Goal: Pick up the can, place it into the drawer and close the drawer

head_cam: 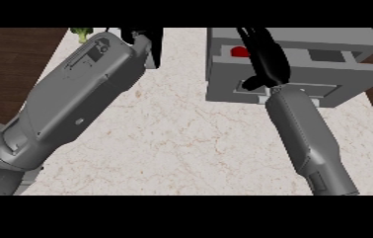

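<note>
**A:** Where is the can?

**B:** Only a small red patch of the can [238,51] shows. It sits inside the grey drawer [222,81], just left of the right hand [268,64].

**A:** Is it held?

**B:** It doesn't look so. The fingers lie long and straight over the drawer, and the thumb juts out well short of the can.

**A:** Which way does it point?

**B:** Too little shows to tell its long axis or heading.

**A:** What's left to do?

**B:** I'd judge the placing done or nearly so. The drawer looks open, so closing it remains.

**A:** And the other arm?

**B:** The left hand [142,34] is at the far edge of the marbled worktop [182,133]. I cannot tell its state.
</note>
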`<state>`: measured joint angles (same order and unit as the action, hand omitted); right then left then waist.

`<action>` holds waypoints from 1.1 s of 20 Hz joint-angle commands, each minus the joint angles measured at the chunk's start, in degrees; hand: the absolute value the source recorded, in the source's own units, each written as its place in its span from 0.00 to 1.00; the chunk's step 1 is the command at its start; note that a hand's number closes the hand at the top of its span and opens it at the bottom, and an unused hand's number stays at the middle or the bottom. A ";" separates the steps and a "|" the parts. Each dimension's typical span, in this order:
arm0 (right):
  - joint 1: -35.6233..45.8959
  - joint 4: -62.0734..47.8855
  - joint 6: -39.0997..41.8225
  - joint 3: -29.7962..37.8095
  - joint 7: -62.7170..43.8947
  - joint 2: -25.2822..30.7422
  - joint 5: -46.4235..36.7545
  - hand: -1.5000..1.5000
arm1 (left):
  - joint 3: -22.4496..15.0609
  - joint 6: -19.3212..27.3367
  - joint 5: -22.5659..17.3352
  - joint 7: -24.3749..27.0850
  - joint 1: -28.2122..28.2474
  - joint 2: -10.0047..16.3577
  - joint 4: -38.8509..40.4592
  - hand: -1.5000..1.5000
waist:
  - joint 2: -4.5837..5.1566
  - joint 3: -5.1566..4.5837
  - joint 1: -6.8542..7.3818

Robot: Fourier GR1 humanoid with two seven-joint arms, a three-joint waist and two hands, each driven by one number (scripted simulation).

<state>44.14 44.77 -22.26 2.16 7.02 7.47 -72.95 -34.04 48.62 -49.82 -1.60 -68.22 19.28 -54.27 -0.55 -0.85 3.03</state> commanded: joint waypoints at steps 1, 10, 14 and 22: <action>1.83 -9.88 -6.78 2.79 0.81 0.07 -0.01 0.00 | 0.36 1.35 1.04 -1.63 1.03 1.63 -3.13 0.00 | 1.24 0.95 0.27; 12.81 -21.54 -11.85 7.03 2.19 3.54 -0.10 0.00 | 1.77 -0.68 2.05 -3.43 3.12 4.95 -6.58 0.00 | 1.83 0.96 1.13; 16.40 -25.69 -15.28 7.91 1.30 4.22 -1.00 0.00 | 1.00 -0.32 3.07 -4.88 3.39 5.16 -8.73 0.00 | 1.93 0.97 1.55; 21.89 -30.42 -17.39 8.94 -1.07 5.84 -2.03 0.00 | 2.02 -0.66 3.93 -5.83 3.20 6.26 -10.42 0.00 | 2.81 1.00 2.79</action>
<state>62.58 16.08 -37.56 10.36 7.34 12.39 -74.64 -32.50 48.11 -46.38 -7.19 -64.71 25.44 -64.54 1.81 0.14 5.18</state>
